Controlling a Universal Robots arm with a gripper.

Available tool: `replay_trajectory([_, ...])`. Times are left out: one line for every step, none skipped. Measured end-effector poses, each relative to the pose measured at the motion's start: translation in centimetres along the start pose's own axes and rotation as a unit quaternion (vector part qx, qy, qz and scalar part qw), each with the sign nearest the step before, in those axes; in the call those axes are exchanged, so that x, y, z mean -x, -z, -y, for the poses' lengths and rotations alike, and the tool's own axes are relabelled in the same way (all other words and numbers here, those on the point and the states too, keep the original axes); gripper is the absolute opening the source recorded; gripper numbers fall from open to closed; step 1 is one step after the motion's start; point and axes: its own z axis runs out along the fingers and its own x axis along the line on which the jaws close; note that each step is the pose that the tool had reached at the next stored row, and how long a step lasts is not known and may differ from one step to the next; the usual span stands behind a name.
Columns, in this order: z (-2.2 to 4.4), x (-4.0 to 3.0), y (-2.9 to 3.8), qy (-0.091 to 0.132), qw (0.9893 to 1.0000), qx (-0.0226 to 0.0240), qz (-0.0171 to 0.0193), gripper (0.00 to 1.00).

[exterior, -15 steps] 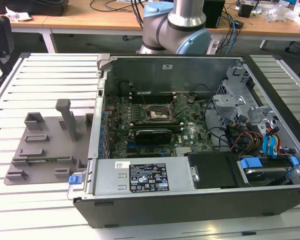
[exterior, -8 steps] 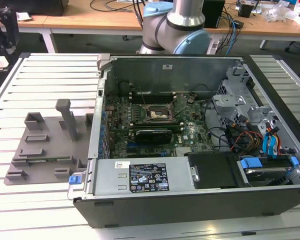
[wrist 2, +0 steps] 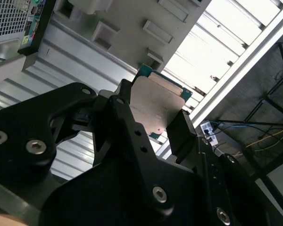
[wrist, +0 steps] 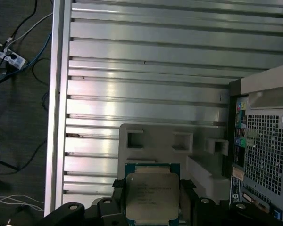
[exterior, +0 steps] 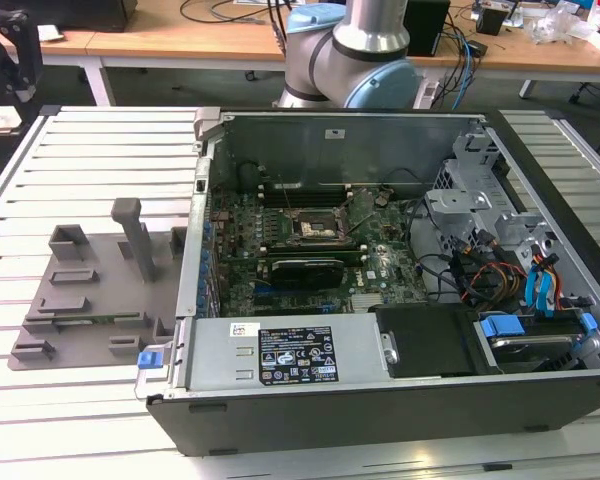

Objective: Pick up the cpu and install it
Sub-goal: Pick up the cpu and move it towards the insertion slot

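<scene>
**A:** Since the cpu (wrist: 152, 195) sits between the fingers (wrist 2: 178, 134) in both wrist views, what's the grip status?

**B:** Pinched on two opposite edges. Metal lid faces the cams, green rim pokes past the tips. Chip's square, so no long axis to speak of.

**A:** Where's it hanging?

**B:** Up off the counter (wrist: 146, 52), over the grey fixture's (wrist: 170, 141) edge, w/ the PC case (wrist: 269, 141) just beside.

**A:** And the socket?

**B:** Socket (exterior: 315, 228) is mid-motherboard inside the case, to the exterior view's right of the fixture. Well apart from the chip, I'd judge. Pick looks done, install not yet.
</scene>
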Motion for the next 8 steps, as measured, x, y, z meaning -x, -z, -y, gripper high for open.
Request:
replay_trajectory([0.0, 0.0, 0.0, 0.0, 1.0, 0.0, 0.0, 0.55])
replay_trajectory([0.0, 0.24, -0.01, 0.0, 1.0, 0.0, 0.0001, 0.55])
replay_trajectory([0.05, 0.87, -0.03, 0.0, 1.0, 0.0, 0.0, 0.55])
replay_trajectory([0.08, 1.39, -0.04, 0.0, 1.0, 0.0, 0.0, 0.55])
replay_trajectory([0.11, 1.98, -0.05, 0.0, 1.0, 0.0, 0.0, 0.55])
replay_trajectory([0.14, 2.65, -0.07, 0.0, 1.0, 0.0, 0.0, 0.55])
replay_trajectory([0.17, 3.15, -0.09, 0.0, 1.0, 0.0, 0.0, 0.55])
replay_trajectory([0.18, 3.39, -0.09, 0.0, 1.0, 0.0, -0.0001, 0.55])
